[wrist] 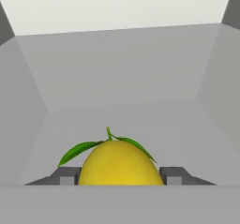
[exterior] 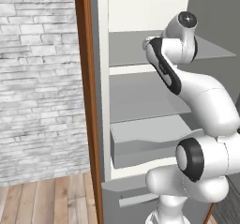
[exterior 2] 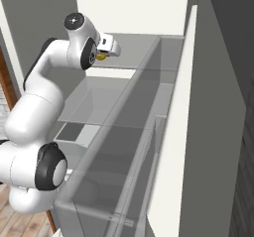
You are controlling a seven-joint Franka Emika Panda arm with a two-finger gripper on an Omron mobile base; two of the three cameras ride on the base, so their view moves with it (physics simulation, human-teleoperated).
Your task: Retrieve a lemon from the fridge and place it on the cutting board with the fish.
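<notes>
Retrieval stage: I am clamping the gripper [wrist: 120,177] on the lemon [wrist: 120,164] inside the fridge [exterior: 140,96], with transfer to the cutting board remaining.

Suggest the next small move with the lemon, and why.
Probably lift slightly and draw back out of the fridge: in the hand view the gripper has a fingertip against each side of the lemon, which sits low over the grey shelf.

yellow leafy lemon [wrist: 119,164] on the open fridge's [exterior: 140,54] grey shelf.

No text, label, brand, number or sign can be read on anything here.
</notes>
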